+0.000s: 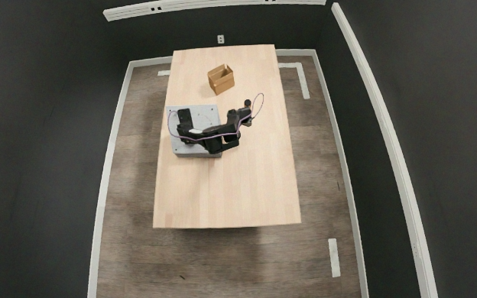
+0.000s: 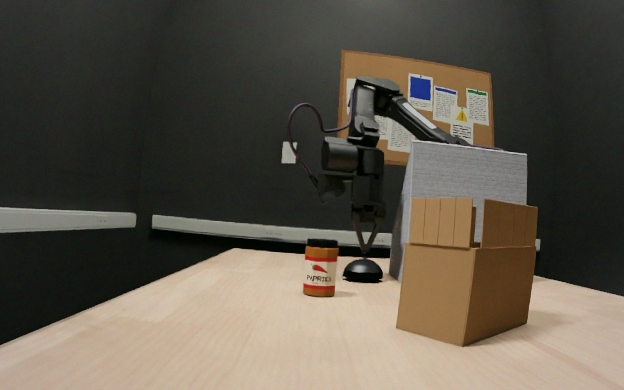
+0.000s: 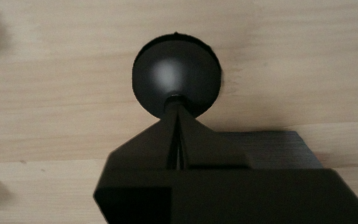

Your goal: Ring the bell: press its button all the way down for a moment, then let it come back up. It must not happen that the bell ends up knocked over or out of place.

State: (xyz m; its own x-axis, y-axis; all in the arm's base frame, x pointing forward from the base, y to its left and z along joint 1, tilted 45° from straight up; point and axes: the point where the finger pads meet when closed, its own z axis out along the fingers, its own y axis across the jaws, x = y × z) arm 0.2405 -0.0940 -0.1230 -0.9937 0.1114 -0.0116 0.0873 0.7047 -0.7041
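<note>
Spanning mid-room, pale wood-grain tabletop (image 1: 237, 183) w/ dark walls, plank floor, black dome bell (image 2: 363, 270) under fingers (image 2: 366, 250) pinched fully together, gripping nothing, cardboard box (image 2: 462, 290), paprika jar (image 2: 320, 270)
</note>
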